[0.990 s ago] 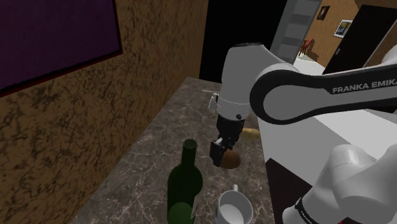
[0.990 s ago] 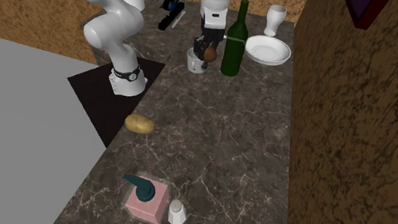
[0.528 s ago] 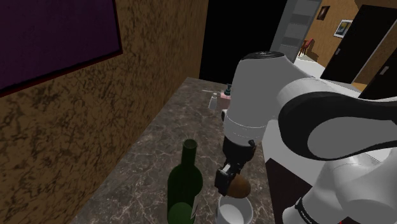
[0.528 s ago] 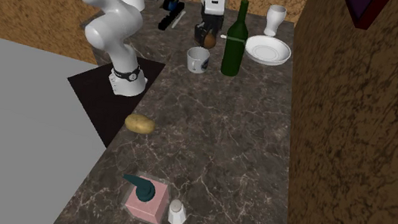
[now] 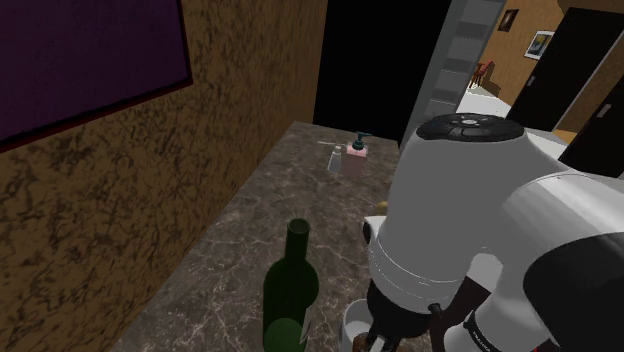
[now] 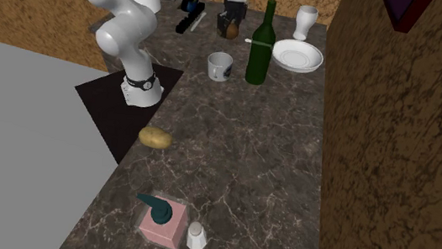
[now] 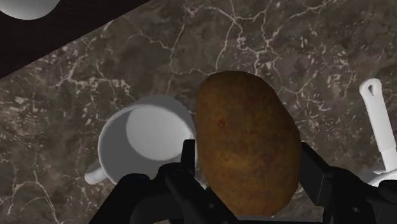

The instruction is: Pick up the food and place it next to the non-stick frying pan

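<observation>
Potato (image 7: 245, 146) clamped in claw (image 6: 232, 23), moved beyond white mug (image 6: 219, 66) since earlier.

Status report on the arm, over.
Gripper shut on brown oval food. Food aloft over counter. White mug below, off to one side; green bottle close by.

A white mug (image 6: 219, 66) stands beside a green bottle (image 6: 260, 52), near a white plate (image 6: 296, 66).

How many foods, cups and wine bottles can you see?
Foods: 2, the brown food held in the gripper and the yellowish food on the counter
Cups: 2, the mug and the goblet
Wine bottles: 1, the green bottle
Total: 5
</observation>
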Motion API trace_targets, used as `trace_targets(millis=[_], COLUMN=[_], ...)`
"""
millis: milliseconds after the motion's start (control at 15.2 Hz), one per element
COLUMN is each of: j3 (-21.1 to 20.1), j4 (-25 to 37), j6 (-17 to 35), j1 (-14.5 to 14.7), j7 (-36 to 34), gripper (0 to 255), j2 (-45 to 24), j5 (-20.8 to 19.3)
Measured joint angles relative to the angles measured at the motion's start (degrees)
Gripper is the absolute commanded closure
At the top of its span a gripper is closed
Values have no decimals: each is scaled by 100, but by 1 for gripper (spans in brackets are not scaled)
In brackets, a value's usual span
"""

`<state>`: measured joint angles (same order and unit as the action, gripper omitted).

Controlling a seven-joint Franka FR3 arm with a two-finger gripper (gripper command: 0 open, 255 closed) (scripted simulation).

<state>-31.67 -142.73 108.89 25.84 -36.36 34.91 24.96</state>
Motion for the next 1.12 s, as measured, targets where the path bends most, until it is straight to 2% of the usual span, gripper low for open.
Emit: trace_targets(millis=[396,660,1122], j3=[-768,-1318,-1653], j4=[371,760,577], j6=[115,186,635], j1=[254,314,302], j7=[-895,-1522,-1669], gripper=[255,255,255], j2=[-219,-477,-686], j5=[306,394,474])
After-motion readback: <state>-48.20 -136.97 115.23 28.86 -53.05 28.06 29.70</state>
